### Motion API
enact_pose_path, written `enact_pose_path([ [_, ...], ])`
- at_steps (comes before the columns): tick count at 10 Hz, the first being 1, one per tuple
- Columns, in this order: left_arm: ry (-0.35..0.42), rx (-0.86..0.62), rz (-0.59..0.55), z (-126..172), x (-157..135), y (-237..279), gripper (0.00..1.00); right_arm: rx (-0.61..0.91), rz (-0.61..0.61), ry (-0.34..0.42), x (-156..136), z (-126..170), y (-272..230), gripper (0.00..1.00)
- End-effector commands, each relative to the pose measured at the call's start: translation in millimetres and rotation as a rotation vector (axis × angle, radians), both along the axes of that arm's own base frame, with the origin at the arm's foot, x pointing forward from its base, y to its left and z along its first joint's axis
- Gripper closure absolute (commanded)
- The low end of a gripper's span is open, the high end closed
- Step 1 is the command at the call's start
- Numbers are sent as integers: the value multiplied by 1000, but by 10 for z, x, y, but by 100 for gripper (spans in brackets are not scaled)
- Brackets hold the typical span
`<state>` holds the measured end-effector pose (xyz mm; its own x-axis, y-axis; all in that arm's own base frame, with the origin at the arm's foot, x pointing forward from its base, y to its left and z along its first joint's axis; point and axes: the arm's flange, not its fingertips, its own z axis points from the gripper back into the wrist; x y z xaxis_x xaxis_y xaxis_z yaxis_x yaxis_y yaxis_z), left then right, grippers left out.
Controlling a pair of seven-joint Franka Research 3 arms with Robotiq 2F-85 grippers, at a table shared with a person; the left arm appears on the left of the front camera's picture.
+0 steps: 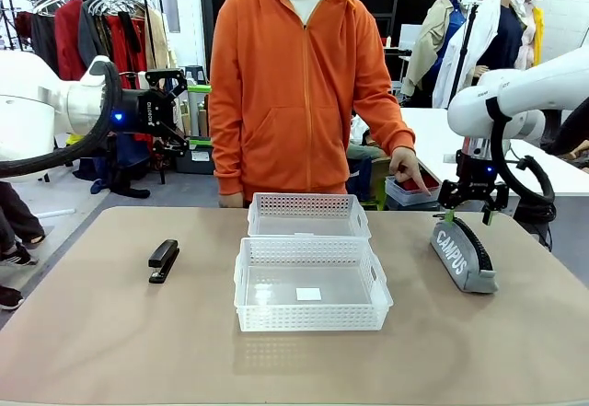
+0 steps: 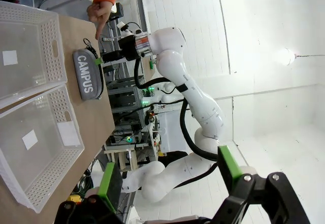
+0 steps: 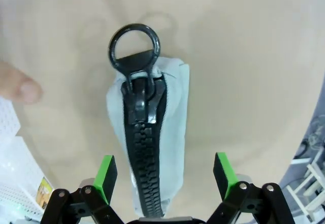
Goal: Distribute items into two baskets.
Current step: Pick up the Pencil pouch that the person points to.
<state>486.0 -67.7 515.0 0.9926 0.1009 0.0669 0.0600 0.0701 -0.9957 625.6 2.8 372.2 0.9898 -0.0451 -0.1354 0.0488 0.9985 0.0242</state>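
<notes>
Two items unsorted, baskets (image 1: 313, 318) empty: stapler (image 1: 164, 261) at 9 o'clock, pouch (image 1: 463, 254) at 3. Our right gripper (image 1: 468, 214), left gripper (image 1: 181, 108) wide open, holding nothing.

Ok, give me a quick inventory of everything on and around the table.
pouch: one, grey, white CAMPUS lettering, table's right side, zip up.
stapler: one, black, table's left side.
larger basket: one, translucent white, centre, white label inside.
smaller basket: one, translucent white, just behind it, empty.
table: one, tan.
person's hand: one, orange sleeve, pointing down beyond the pouch.
left gripper: one, black, green pads, open, raised at left.
right gripper: one, same colours, open, straddling the pouch.
</notes>
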Motion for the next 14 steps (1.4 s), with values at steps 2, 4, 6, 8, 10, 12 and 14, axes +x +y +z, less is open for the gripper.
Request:
enact_pose_path([
  [2,-1,-2,4,16,-16,11,0,43,6,3,59,-125,-49,0],
  [4,-1,-2,4,16,-16,11,0,73,16,13,-10,-147,37,0],
  [6,-1,-2,4,16,-16,11,0,98,22,-8,-103,-141,100,0],
  [8,-1,-2,4,16,-16,11,0,54,25,16,-219,-182,111,0],
  [10,-1,-2,4,16,-16,11,0,73,12,41,-125,-184,158,0],
  [12,-1,-2,4,16,-16,11,0,73,12,41,-125,-184,158,0],
  [14,-1,-2,4,16,-16,11,0,70,7,42,-166,-228,175,0],
])
